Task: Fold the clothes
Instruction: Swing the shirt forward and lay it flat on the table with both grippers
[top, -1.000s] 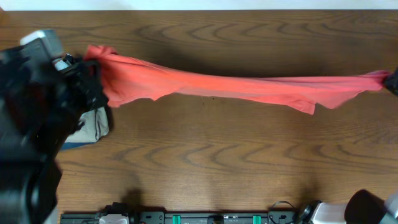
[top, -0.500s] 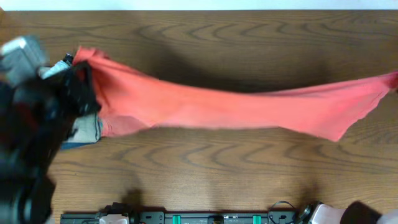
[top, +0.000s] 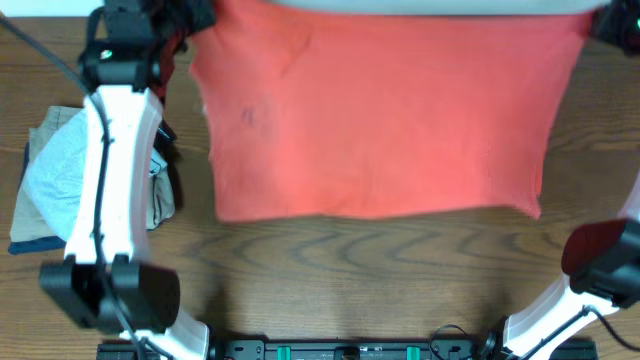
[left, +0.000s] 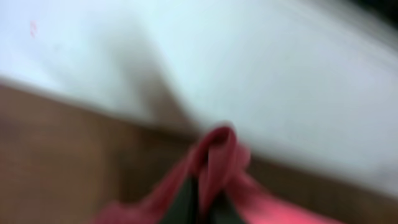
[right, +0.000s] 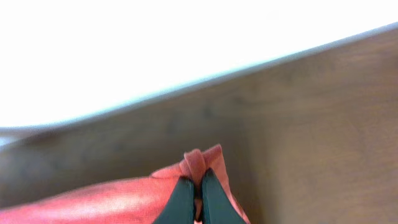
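Table (top: 380, 285): we are working over one wooden top.
T-shirt (top: 380, 110): one coral-red shirt is hanging spread between both arms at the far edge. We are judging that it needs even tension and a level lowering to lie flat.
Folded pile (top: 50, 170): one stack is sitting at the left, showing grey, tan and navy.
Left gripper (left: 202, 202): one; blurred, seemingly pinching a shirt corner.
Right gripper (right: 194, 190): one; jaws are clamping a shirt fold.

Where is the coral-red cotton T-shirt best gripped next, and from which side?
Probably its two near corners, from the robot's side: the coral-red T-shirt is spread wide, that straight edge lies free, and left gripper and right gripper pinch the far corners.
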